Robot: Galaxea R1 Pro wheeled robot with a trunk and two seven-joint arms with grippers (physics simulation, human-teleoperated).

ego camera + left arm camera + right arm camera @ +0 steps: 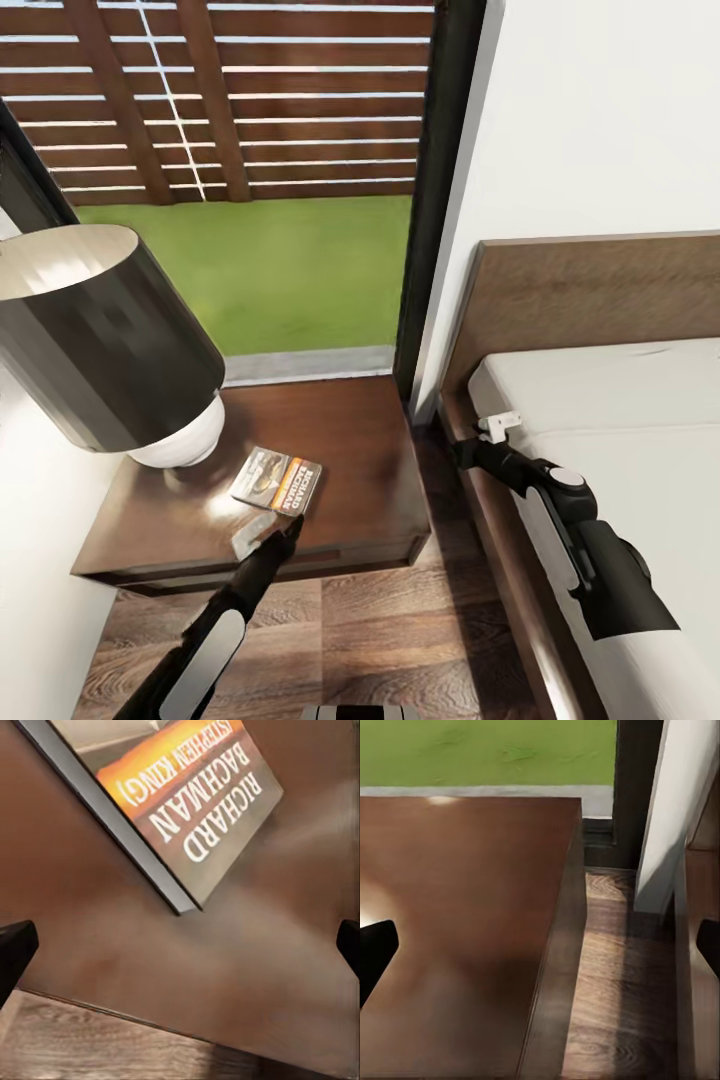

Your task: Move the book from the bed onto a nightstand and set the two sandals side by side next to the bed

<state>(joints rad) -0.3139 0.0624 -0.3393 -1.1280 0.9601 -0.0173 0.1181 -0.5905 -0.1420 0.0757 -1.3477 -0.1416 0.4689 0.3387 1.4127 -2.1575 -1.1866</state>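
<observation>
Book point(277, 480) lies flat on nightstand point(370, 470), centre-left of the head view, beside lamp point(100, 340). Left gripper point(262, 538) released, just off its near edge; right gripper point(497, 426) open and empty over bed point(620, 400) edge. Book step judged done. Next: back away, find sandals. No containers seen

You are looking at a table lamp point(100, 340) sitting at the left, its dark drum shade point(95, 335) leaning over a white rounded base point(185, 440). Beyond the dark window frame point(430, 200) a green lawn point(290, 270) is lying, and a brown slatted fence point(240, 100) is standing behind it. A white wall point(600, 120) is rising at the right.
</observation>
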